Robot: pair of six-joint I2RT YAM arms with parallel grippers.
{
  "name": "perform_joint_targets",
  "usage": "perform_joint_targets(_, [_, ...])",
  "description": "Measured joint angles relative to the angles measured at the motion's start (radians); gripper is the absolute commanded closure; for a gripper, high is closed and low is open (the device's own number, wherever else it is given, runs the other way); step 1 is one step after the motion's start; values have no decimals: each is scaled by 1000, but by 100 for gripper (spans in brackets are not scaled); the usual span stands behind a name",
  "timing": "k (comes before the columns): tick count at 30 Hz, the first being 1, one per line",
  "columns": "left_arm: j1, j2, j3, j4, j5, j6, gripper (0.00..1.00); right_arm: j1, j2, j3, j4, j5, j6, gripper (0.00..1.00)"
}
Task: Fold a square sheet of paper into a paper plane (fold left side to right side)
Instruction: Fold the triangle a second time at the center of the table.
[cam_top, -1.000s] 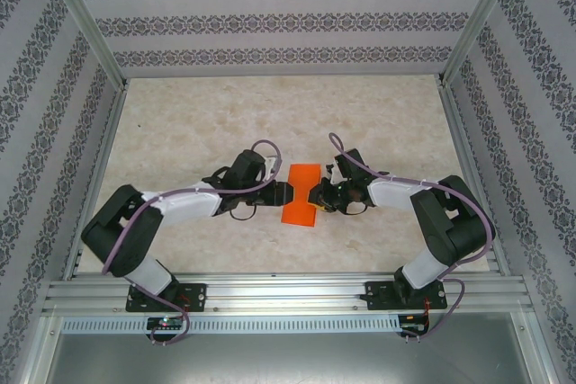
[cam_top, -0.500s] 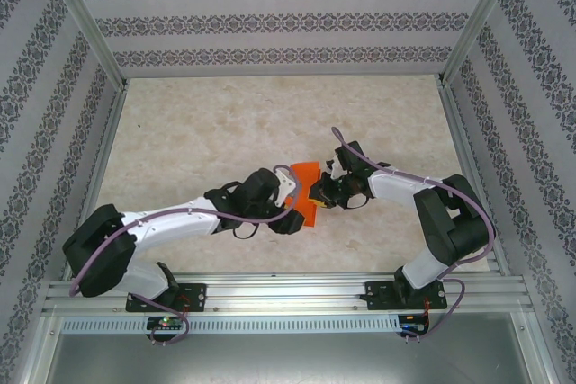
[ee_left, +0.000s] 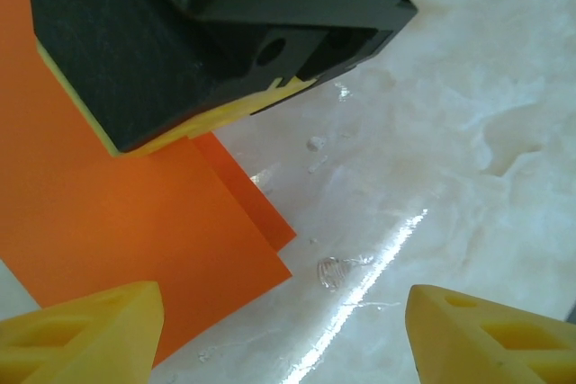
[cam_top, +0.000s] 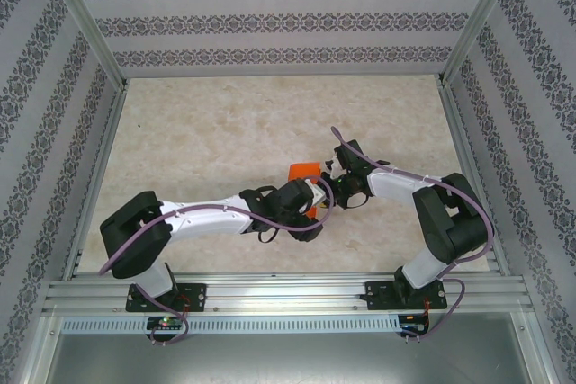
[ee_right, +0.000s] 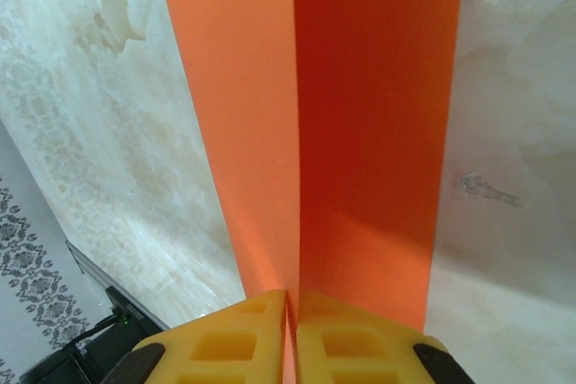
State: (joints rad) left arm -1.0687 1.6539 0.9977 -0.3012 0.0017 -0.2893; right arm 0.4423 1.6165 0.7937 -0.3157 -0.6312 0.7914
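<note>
Right claw clenched on creased orange sheet of paper, pale bench beneath, left claw spread wide over its corner

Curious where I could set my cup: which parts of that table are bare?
The far half of the table, from the back wall to the orange paper, is bare; so is the near strip between left base and right base. Crowded mid-table, where left gripper and right gripper meet at the paper.
</note>
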Motion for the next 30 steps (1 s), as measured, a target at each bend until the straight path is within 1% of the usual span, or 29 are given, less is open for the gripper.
perform_joint_targets(6, [-26, 64, 54, -39, -69, 10, 27, 0, 5, 10, -4, 0, 0, 88])
perform_joint_targets(10, [-37, 89, 68, -42, -100, 13, 29, 0, 5, 10, -5, -1, 0, 88])
perform_joint_targets(14, [-40, 102, 73, -45, -127, 13, 34, -3, 10, 10, -5, 0, 0, 88])
perform_joint_targets(19, [-41, 110, 74, -45, -146, 19, 54, -6, 16, 10, -6, 1, 2, 88])
perform_joint_targets(23, [-41, 111, 75, -46, -150, 23, 68, -6, 18, 10, -6, 1, 0, 88])
perform_joint_targets(26, [-41, 111, 75, -48, -151, 24, 77, -6, 18, 10, -6, 1, 0, 87])
perform_joint_targets(30, [-41, 111, 75, -53, -157, 24, 87, -6, 19, 10, -6, 1, 0, 87])
